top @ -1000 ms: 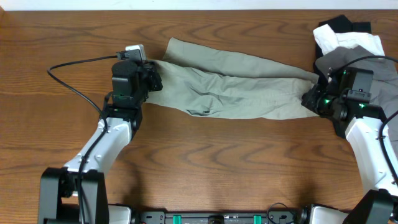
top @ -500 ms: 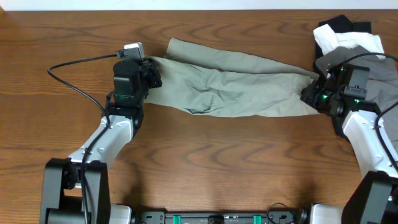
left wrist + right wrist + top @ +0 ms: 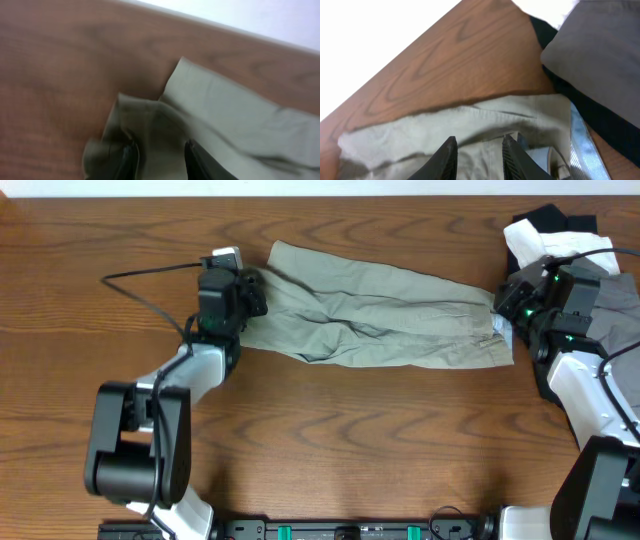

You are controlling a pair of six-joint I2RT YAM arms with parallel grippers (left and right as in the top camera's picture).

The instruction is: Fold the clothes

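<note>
The right gripper has shifted toward the far edge since a second ago, and the khaki shorts (image 3: pixel 380 320) now lie flatter and straighter.

Left gripper (image 3: pixel 252 292) is at the shorts' left end. In the wrist view its jaws (image 3: pixel 160 157) are opening over a bunched fold of cloth, letting that end go. Its cable (image 3: pixel 150 272) trails left over the wood surface (image 3: pixel 330 440).

The shorts span the far middle of the surface, lengthwise left to right, with wrinkles mid-cloth.

Right gripper (image 3: pixel 503 308) is at the right end, its jaws (image 3: pixel 479 155) opening and letting go of the khaki cloth near the pale lining.

The pile of other clothes (image 3: pixel 565 255), dark grey, white and black, sits far right, just beside the shorts' end.
</note>
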